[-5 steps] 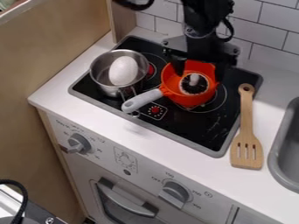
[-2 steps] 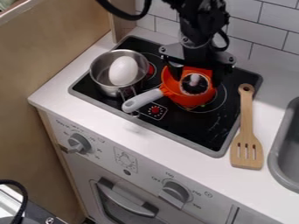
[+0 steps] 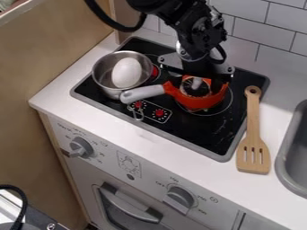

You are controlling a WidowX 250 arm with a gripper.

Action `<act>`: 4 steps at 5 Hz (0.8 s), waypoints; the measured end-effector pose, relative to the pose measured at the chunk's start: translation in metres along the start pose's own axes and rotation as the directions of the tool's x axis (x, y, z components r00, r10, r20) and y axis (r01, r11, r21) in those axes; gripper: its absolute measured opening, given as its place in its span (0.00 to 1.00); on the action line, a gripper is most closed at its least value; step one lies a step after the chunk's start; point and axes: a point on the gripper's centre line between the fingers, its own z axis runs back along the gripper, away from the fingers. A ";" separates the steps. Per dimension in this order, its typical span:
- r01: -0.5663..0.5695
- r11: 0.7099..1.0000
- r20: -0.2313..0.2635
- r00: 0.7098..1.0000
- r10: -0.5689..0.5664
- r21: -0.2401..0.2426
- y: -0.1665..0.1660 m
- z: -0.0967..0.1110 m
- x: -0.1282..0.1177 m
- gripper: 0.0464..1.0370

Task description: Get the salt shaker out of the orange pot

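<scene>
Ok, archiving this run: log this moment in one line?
pincer: at orange pot; salt shaker: inside it; egg: in metal pot

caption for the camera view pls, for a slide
Gripper over the orange pot, shaker still inside, beside a steel pot with an egg

On stove (image 3: 195,132), egg (image 3: 126,72) in saucepan (image 3: 107,86) left of shaker (image 3: 195,86) in pot (image 3: 201,102); spatula (image 3: 253,150) right

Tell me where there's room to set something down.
Free: the cooktop glass between the orange pot and the slotted wooden spatula; the white counter along the cooktop's front edge. Crowded: the cooktop's back, where the metal pot holding the white egg, the orange pot and the gripper sit close.
</scene>
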 end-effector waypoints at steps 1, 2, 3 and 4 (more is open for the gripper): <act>-0.005 1.000 0.015 1.000 0.005 -0.009 0.000 -0.004 -0.001 0.91; -0.022 1.000 0.012 1.000 0.022 -0.011 -0.001 -0.006 -0.002 0.80; -0.038 0.999 -0.021 0.999 0.038 -0.003 -0.001 -0.004 -0.003 0.80; -0.056 0.998 -0.050 0.997 0.056 0.005 -0.003 -0.001 0.002 0.80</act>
